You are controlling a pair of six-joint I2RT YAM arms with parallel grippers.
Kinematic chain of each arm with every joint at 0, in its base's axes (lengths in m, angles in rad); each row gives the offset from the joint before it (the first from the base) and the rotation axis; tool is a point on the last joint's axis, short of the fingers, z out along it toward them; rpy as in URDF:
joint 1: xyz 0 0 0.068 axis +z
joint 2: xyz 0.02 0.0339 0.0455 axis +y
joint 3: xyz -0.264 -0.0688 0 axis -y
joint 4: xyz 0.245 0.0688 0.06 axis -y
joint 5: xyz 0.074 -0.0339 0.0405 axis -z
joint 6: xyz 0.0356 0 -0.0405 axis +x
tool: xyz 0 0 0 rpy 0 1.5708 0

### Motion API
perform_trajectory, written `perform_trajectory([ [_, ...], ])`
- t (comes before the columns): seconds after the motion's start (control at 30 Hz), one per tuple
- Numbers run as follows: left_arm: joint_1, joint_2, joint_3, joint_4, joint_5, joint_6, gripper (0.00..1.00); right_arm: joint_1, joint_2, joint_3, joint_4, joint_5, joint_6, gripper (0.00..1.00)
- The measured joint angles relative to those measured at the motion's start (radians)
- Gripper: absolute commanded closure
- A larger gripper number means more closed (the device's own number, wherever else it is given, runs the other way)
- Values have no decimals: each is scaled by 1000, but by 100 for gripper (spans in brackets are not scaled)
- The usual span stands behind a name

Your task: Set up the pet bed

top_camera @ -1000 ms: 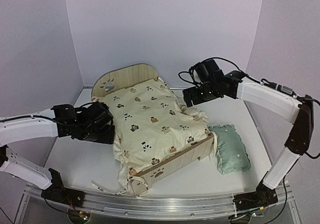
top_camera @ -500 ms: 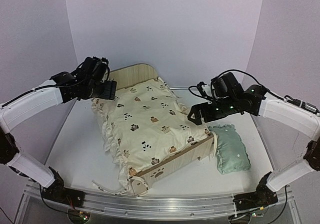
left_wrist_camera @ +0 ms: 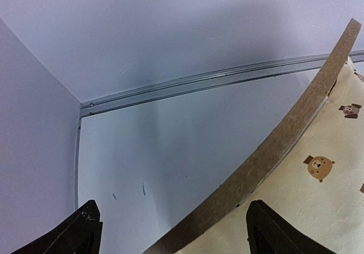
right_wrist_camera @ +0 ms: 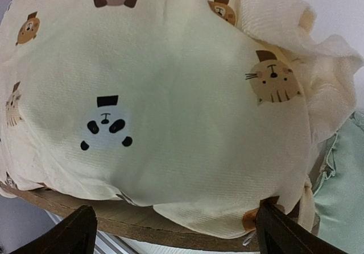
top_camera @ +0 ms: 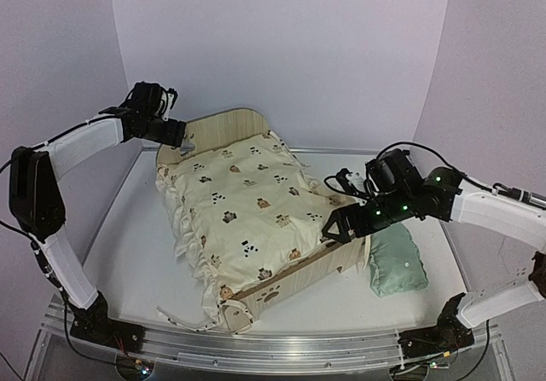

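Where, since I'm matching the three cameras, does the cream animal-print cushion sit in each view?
Top external: cushion mid-picture, spread over the pet bed.
Left wrist: lower right corner.
Right wrist: fills most of the picture.
Shared landmark: the pet bed's light-wood edge, bordering the cushion in every view.

Three plain walls close the scene: a back wall (top_camera: 281, 49), a left wall (top_camera: 60, 49) and a right wall (top_camera: 499, 49), all smooth, unmarked and pale lavender-grey; they meet in straight vertical corners; the table (top_camera: 128, 245) is white and matte, with a couple of small dark scuffs (left_wrist_camera: 143, 189) seen in the left wrist view; a thin metal strip (left_wrist_camera: 199, 82) runs along the joint between table and back wall, and turns down the left side; an aluminium rail (top_camera: 273, 347) borders the table's near edge; the light is soft and even, casting only faint, blurred shadows on the white surface.
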Motion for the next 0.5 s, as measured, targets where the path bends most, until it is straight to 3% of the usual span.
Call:
perform_trajectory([
  [0.17,50,70,58,25,155,34,23,33,1,-15,11,-16,5,2],
  [0.43,90,121,59,40,356,84,55,130,-21,-28,23,32,33,2],
  [0.5,97,121,59,42,393,122,57,144,-51,-28,1,52,48,3],
])
